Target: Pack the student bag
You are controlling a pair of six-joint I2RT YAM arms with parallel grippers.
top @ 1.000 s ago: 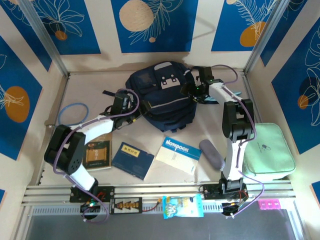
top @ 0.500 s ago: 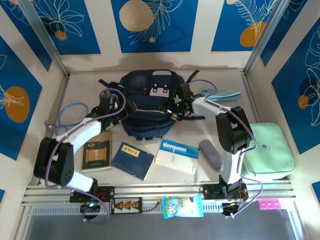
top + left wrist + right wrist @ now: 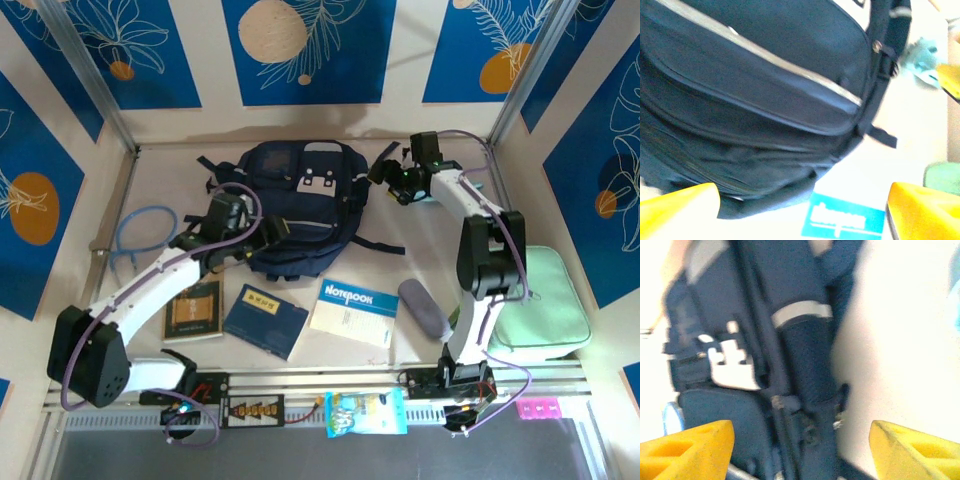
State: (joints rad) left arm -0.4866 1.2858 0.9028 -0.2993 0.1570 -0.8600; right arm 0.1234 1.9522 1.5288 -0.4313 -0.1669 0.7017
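The student bag (image 3: 295, 200), dark navy with a grey-white patch (image 3: 320, 183), lies flat at the back middle of the table. My left gripper (image 3: 266, 232) hovers at the bag's near left edge, open, with nothing between its yellow fingertips (image 3: 682, 209); the left wrist view has the bag (image 3: 765, 85) just beyond them. My right gripper (image 3: 386, 176) is open beside the bag's upper right corner, close to a black strap. In the right wrist view the bag (image 3: 795, 355) and its strap buckle lie beyond the spread fingertips (image 3: 915, 450).
Near the front lie a brown book (image 3: 193, 308), a dark blue book (image 3: 263, 318), a white and blue notebook (image 3: 357, 310) and a grey pouch (image 3: 425, 308). A mint-green zip case (image 3: 535, 300) sits right. A blue cable ring (image 3: 140, 235) lies left. Walls close three sides.
The right gripper pulled away from the bag's right side toward the back right. The left gripper swung from the bag's left side to its near edge. The bag shifted slightly left.
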